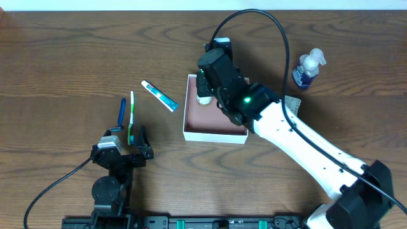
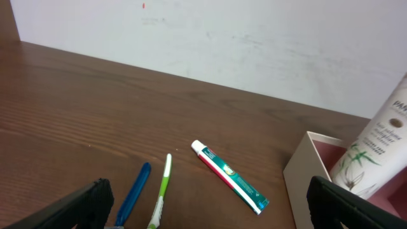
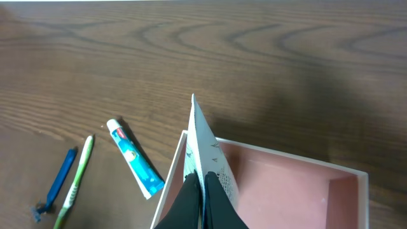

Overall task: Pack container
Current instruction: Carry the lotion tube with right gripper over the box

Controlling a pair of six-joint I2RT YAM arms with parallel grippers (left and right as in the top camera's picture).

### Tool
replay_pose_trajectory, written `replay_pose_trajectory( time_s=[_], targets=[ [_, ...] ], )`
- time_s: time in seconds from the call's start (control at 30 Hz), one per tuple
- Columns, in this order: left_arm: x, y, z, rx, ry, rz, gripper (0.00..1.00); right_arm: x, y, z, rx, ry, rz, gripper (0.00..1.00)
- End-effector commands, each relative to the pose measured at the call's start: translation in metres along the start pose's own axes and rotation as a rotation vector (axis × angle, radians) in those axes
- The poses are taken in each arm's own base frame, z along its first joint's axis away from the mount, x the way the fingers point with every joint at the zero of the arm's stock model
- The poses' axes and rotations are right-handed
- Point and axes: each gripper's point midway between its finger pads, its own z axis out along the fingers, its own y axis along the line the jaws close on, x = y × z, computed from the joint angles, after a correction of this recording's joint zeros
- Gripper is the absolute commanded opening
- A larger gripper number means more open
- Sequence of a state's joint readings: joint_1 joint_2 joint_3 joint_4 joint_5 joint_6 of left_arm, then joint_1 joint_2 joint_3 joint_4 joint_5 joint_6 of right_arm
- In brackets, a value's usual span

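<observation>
White plastic, pinched flat at its crimped seam: that is how the right hand (image 3: 203, 194) has the tube (image 3: 207, 149), its two fingers pressed together on the thin end so the tube hangs below them with its heavier end down. It hangs tilted over the container (image 1: 215, 135), which sits near the middle of the desk (image 1: 63, 57) under the right arm. The tube's lower end is already inside the white walls, close to the far left corner; I cannot tell whether it touches the reddish floor. Holding it by the tip looks sensible to me, since the hand stays above the thin walls and need not crowd the box. The left hand (image 1: 123, 145) is spread wide and holds nothing, low over the desk by the razor and the toothbrush, blue and green side by side, which I take as readiness for one of them. The toothpaste (image 1: 159, 95) lies apart, between the toothbrush and the container, and a spray bottle (image 1: 308, 69) stands well off on the far right. So most of the packing is yet to be done. Letting go from a tilt could tip the tube against a wall.
</observation>
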State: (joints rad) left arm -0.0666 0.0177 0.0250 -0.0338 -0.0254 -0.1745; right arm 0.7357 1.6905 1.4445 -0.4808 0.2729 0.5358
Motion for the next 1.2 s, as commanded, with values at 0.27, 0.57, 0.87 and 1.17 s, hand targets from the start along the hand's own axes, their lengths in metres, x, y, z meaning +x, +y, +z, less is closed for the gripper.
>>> replay_pose_trajectory(
  time_s=[0.27, 0.57, 0.87, 1.17],
  targets=[
    [0.018, 0.006, 0.001, -0.023, 0.054, 0.026, 0.98, -0.012, 0.004, 0.016, 0.032, -0.074, 0.061, 0.01],
    [0.018, 0.006, 0.001, -0.023, 0.054, 0.026, 0.98, -0.018, 0.005, 0.017, 0.034, -0.106, 0.07, 0.02],
    [0.018, 0.006, 0.001, -0.023, 0.054, 0.026, 0.98, -0.026, 0.009, 0.017, 0.019, -0.136, 0.078, 0.01],
    [0.018, 0.006, 0.001, -0.023, 0.054, 0.026, 0.98, -0.024, 0.009, 0.02, 0.02, -0.134, 0.077, 0.01]
  ],
)
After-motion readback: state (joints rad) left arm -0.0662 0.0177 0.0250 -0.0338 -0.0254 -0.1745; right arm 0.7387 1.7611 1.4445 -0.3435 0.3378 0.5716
